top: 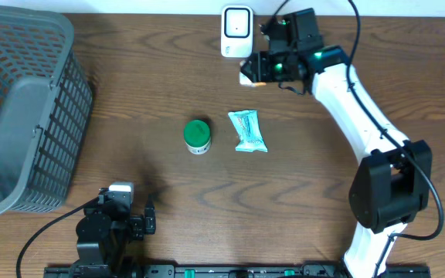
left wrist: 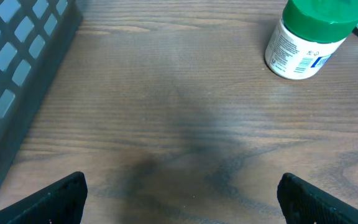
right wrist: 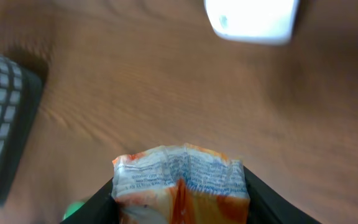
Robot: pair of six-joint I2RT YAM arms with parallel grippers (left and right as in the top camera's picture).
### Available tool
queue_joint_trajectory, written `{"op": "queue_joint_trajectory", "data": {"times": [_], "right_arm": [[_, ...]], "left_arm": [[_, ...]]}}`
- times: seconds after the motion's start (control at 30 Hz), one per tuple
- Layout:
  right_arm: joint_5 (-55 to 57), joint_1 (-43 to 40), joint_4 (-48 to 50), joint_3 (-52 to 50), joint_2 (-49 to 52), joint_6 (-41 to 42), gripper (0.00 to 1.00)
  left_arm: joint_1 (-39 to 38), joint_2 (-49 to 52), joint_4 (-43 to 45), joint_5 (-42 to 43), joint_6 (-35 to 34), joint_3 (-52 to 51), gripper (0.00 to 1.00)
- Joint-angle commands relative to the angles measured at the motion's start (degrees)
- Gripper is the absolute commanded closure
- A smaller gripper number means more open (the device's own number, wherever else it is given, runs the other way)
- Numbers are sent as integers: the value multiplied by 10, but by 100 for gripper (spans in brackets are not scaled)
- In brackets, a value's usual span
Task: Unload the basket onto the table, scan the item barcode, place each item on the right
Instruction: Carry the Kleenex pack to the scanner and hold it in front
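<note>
Presenting step: right gripper clenched on packet, just at 6 o'clock of scanner; left gripper released, idle. Next, barcode likely needs turning toward scanner

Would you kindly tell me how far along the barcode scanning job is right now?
Done: the right pincer grips an orange-and-white packet. In hand: the packet is held near the white scanner; whether it has registered, I cannot tell. Left: the green-capped bottle and teal packet lie on the table.

Crinkled orange-white packet held in right jaws, near white scanner.
</note>
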Motion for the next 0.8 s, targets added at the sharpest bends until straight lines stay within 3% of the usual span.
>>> {"op": "queue_joint_trajectory", "data": {"times": [0.0,0.17,0.4,0.6,0.77], "right_arm": [[62,35,46,7,14,20,53],[153,63,135,7,44,21,54],[280,58,352,7,128,-2,60],[278,31,588,7,224,3,60],[283,16,657,23,282,2,59]], "left_arm": [[2,1,0,3,3,0,2],[2,1,0,3,3,0,2],[2,1,0,3,3,0,2],[2,1,0,3,3,0,2],[2,1,0,3,3,0,2]]}}
